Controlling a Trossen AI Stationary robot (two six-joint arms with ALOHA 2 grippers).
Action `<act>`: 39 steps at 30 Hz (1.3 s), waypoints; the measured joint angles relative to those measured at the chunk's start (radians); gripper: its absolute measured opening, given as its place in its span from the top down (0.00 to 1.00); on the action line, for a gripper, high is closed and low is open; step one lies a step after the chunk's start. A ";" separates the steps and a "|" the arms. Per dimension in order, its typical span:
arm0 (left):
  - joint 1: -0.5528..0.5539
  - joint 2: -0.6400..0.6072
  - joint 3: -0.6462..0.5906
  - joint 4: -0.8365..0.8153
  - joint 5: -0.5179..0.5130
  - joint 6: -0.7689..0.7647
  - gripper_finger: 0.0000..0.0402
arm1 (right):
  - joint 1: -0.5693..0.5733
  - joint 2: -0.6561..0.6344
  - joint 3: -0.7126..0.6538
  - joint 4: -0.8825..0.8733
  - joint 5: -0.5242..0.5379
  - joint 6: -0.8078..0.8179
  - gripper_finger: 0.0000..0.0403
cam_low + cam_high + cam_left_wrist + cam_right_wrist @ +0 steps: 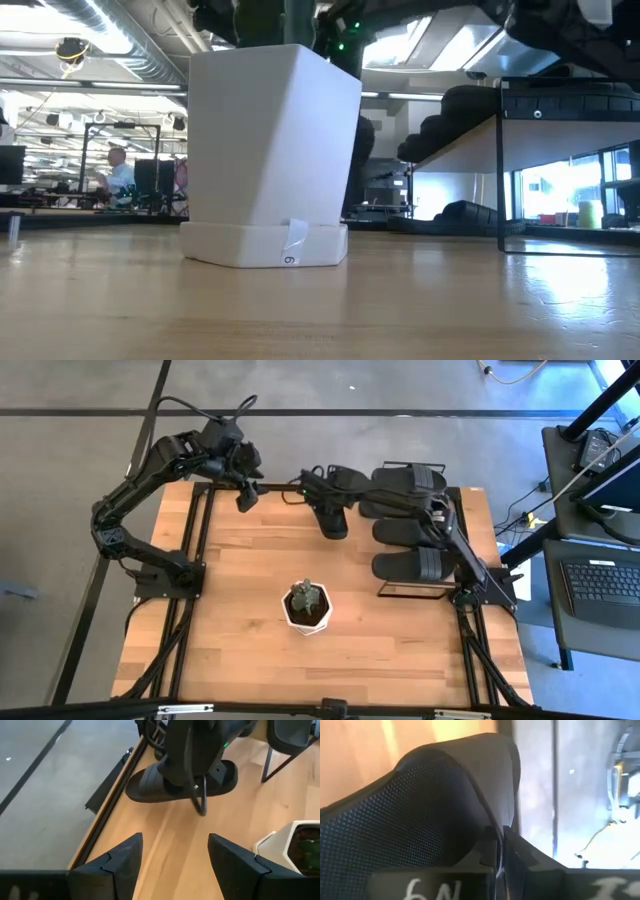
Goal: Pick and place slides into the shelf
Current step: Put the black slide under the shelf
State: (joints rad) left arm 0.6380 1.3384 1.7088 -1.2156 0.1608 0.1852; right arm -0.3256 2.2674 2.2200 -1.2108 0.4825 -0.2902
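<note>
The right claw [333, 520] is at the 12 o'clock edge of the bench [250, 650], clamped narrow on the strap of a slide [420, 815] that hangs above the bench there; in the left wrist view that slide [150, 785] appears to hang under the claw. The left claw [172, 852] hangs wide and empty near the same edge, at about 11 o'clock, aimed toward the slide. The shelf [470, 495] stands at 2 o'clock, with three slides [410, 480] visible on top of it. Risk: the grip looks to be on the strap only, so the sole may swing or slip on the way; the slide hangs close to the bench edge and could drop off. The route to the shelf passes stored slides, which a low carry could dislodge. The white plant pot [270, 150] at centre carries a small tag reading "6" or "9"; markings on the right claw read like "6N", uncertain.
</note>
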 joint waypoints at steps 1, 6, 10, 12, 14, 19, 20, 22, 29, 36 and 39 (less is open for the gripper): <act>0.000 0.000 0.000 -0.008 -0.001 -0.001 0.46 | 0.000 0.009 0.000 -0.004 -0.008 0.001 0.97; 0.000 0.000 0.000 -0.029 -0.001 -0.003 0.46 | 0.001 0.036 0.000 -0.021 -0.008 0.112 0.97; 0.000 0.000 0.000 -0.030 -0.001 -0.003 0.46 | 0.001 0.053 0.000 -0.082 -0.018 0.260 0.97; 0.000 0.000 0.000 -0.030 -0.001 -0.003 0.46 | 0.000 0.057 0.000 -0.116 -0.043 0.339 0.97; 0.000 0.000 0.000 -0.030 0.000 -0.003 0.46 | 0.000 0.067 0.000 -0.159 -0.079 0.404 0.97; 0.000 0.000 0.000 -0.029 0.000 -0.024 0.46 | 0.001 0.102 0.000 -0.173 -0.099 0.522 0.97; 0.000 0.000 0.000 -0.029 0.000 -0.025 0.46 | 0.001 0.107 0.000 -0.172 -0.115 0.542 0.97; 0.000 0.000 0.000 -0.026 0.000 -0.026 0.46 | 0.001 0.122 0.001 -0.164 -0.163 0.582 0.97; 0.000 0.001 0.000 -0.024 0.000 -0.027 0.46 | 0.007 0.147 0.001 -0.163 -0.189 0.706 0.97; 0.000 0.001 0.000 0.002 0.000 0.010 0.46 | 0.003 0.148 -0.001 -0.190 -0.276 0.901 0.97; 0.000 0.001 0.000 0.005 0.000 0.040 0.46 | 0.003 0.147 -0.021 -0.151 -0.290 0.978 0.97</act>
State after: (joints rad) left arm 0.6380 1.3396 1.7088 -1.2110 0.1608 0.2255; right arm -0.3222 2.4149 2.1988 -1.3620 0.1921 0.6881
